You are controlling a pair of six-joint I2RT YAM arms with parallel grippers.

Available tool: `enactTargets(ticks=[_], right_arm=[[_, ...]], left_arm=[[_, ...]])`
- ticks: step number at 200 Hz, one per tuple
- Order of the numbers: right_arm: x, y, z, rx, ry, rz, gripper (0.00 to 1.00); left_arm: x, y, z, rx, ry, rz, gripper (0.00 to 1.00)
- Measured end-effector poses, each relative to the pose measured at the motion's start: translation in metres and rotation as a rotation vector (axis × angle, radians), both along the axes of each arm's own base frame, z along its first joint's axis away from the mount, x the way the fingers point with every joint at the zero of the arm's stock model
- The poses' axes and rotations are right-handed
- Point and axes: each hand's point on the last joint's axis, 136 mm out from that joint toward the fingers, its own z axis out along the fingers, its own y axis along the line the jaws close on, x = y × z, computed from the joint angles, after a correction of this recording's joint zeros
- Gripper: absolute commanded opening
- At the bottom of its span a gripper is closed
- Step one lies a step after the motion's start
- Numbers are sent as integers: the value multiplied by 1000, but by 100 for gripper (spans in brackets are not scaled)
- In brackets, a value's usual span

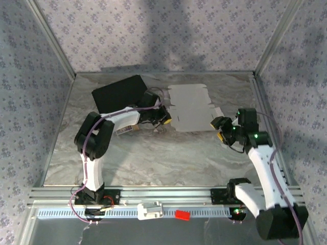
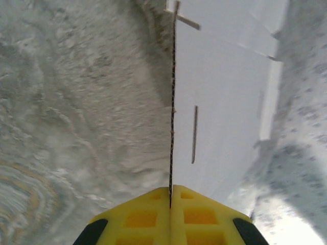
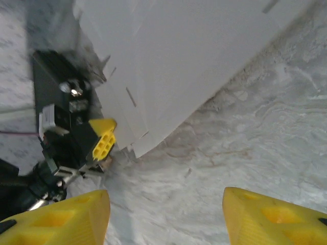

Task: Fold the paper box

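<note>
Currently the paper box (image 1: 190, 107) lies unfolded at the upper centre of the surface (image 1: 153, 158), nearly square, its long axis unclear. The left claw (image 1: 164, 119) clenches its left edge; the right claw (image 1: 220, 129) gapes near its lower-right corner.

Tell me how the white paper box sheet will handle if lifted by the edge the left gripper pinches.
Probably floppy: the paper box is a thin flat sheet, seen edge-on where the left gripper pinches it. Likely light, so it may slide on the smooth table when pushed. Its cut flaps and slots will probably bend first.
</note>
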Motion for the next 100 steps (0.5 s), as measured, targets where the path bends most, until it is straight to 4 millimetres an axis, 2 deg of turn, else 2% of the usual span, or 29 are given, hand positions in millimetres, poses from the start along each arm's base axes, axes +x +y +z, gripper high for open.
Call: enactTargets(ticks=[13,29,53,81,100], right_arm=[[0,-2,-5,52,-21,-72,62],[7,-4,-27,124,2,-161,63],[27,-7,-60,177,81,-248,67],[52,-4,-76,210,119,-276,62],[59,3,-90,230,156,-279,59]], left_arm=[[4,-4,19,-41,-17,36,0],[6,-11,34,-84,-26,59,0],[2,-19,37,-111,0,74,0],[0,-23,39,-127,15,86,0],[1,-23,40,-133,19,97,0]])
